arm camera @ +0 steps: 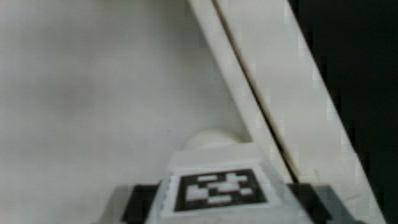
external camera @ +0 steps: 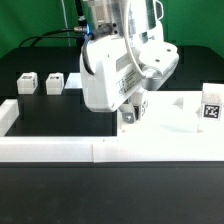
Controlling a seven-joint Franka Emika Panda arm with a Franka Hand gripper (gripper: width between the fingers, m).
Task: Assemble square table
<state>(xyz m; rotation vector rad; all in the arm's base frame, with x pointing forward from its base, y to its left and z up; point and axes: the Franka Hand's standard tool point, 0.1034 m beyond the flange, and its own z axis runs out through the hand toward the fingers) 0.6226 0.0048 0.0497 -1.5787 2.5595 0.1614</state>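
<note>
Wrist view: tool (arm camera: 221, 203) pinching a tagged leg (arm camera: 217, 160) by its sides, over the slab (arm camera: 89, 90) nr its edge. Slab lies on bench (external camera: 60, 112) inside border wall (external camera: 50, 150). Leg prob. light, stiff, slick plastic; grip flat sides.

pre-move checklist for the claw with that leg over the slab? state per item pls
1. Grip: leg sits between the fingers of the claw, tag toward the wrist camera: ok.
2. Position: leg is over the tabletop, close to its raised rim: ok.
3. Leg touching or seated in the tabletop: cannot tell.
4. Leg upright: ok.
5. Two spare legs lie on the exterior view's left, apart from the arm: ok.
</note>
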